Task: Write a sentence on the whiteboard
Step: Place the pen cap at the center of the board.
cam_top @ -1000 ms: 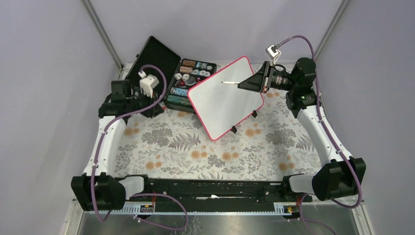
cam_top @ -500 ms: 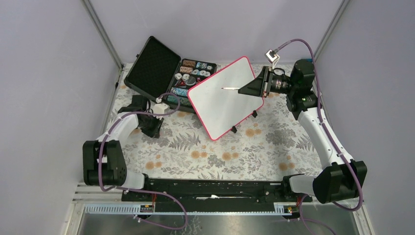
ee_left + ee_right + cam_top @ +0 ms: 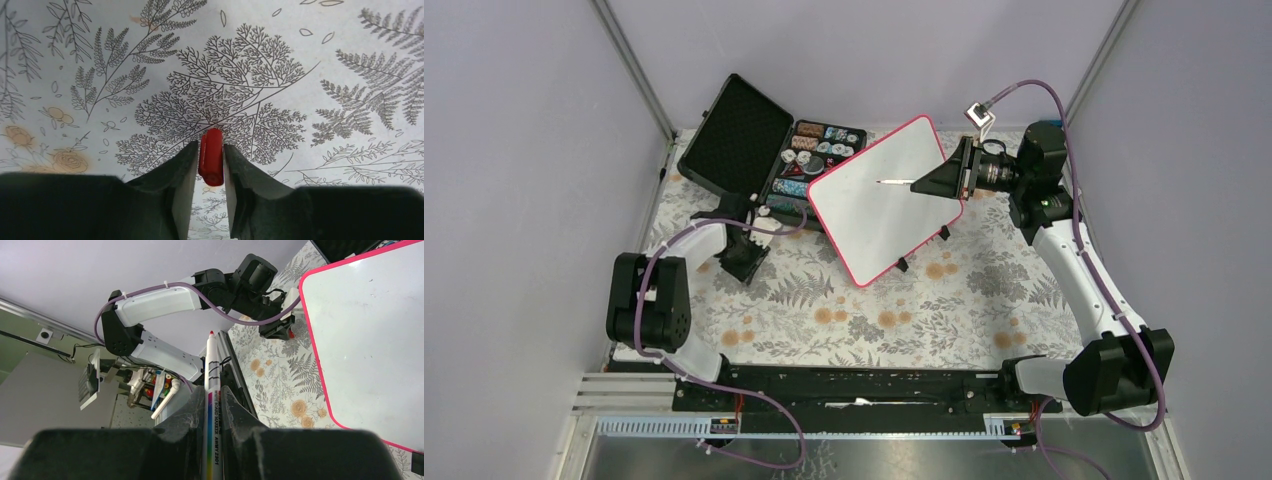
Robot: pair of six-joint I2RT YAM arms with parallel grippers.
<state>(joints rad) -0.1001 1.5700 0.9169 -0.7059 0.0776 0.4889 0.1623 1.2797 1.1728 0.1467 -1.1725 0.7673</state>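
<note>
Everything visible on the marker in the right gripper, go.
The marker is a slim white barrel with a small red tip, uncapped, with black print reading WHITEBOARD MARKER and a rainbow stripe along it. The right gripper clamps its barrel. From above it lies over the whiteboard, tip leftward; contact with the face cannot be told.

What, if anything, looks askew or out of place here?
The whiteboard sits rotated diagonally, its left corner overlapping the open case in the top view. Otherwise orderly: right tool holds the marker, left tool a red cap.
</note>
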